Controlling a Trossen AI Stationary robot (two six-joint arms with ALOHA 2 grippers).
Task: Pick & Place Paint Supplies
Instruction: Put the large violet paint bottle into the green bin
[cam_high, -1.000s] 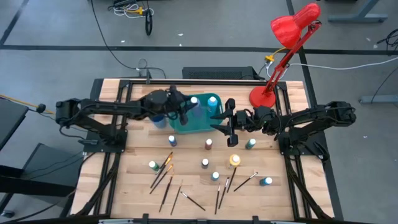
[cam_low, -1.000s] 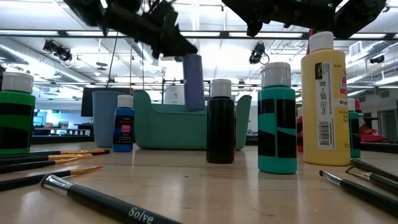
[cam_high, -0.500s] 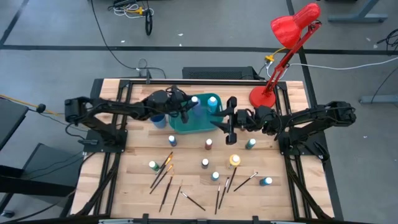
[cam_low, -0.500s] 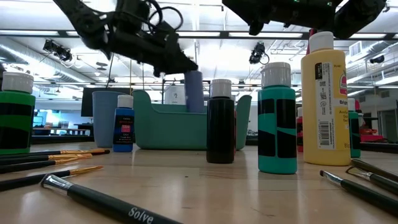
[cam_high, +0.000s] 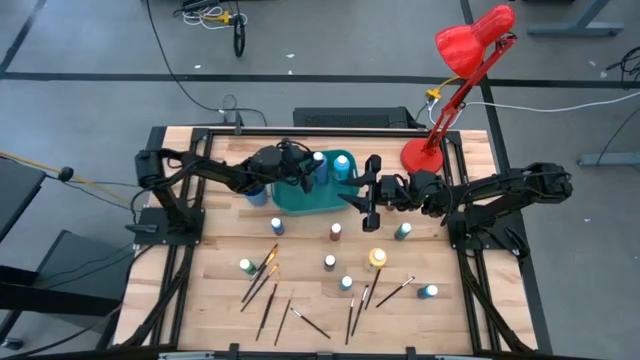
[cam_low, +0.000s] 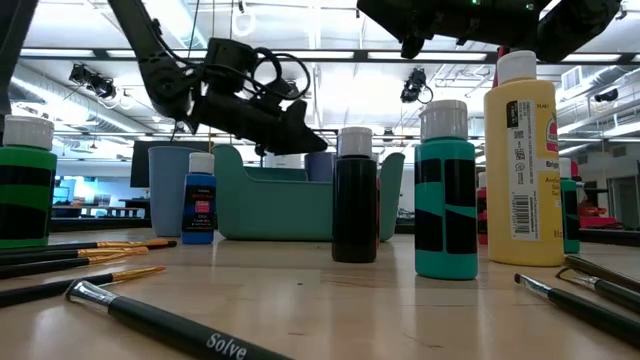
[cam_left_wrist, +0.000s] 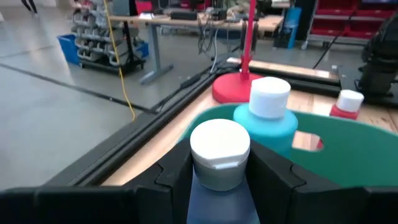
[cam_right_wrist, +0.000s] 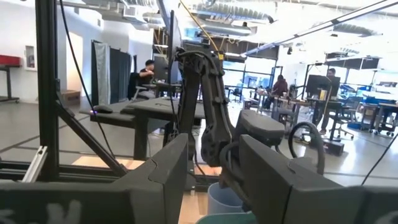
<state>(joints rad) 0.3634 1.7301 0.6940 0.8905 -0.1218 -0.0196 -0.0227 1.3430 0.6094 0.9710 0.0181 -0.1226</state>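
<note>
So the left pincer (cam_left_wrist: 217, 180) is just above the teal bin (cam_high: 300, 200) at the back of the worktop (cam_high: 470, 320), fingers on either side of a bluish paint bottle (cam_left_wrist: 219, 168) with a pale cap. It looks clamped on the bottle body just under the cap, though whether it's about to let go I can't say. A teal bottle (cam_left_wrist: 267, 121) is standing in the bin right beside it. The right pincer (cam_high: 370, 195) hovers just off the bin's right end with its fingers spread and nothing between them (basically waiting its turn). Everything else is out front on the wood: the yellow bottle (cam_high: 377, 258), a brown bottle (cam_high: 335, 232), a green bottle (cam_high: 245, 266), plus a scatter of thin brushes (cam_high: 268, 312) lying flat. My guess on handling: the bottles are light, stiff plastic, a bit slick on the label, so grabbing across the round body below the cap seems safest since they'll tip easily. The brushes are the pain, skinny and flush with the worktop, so pinch mid-handle and expect them to roll or pivot.
</note>
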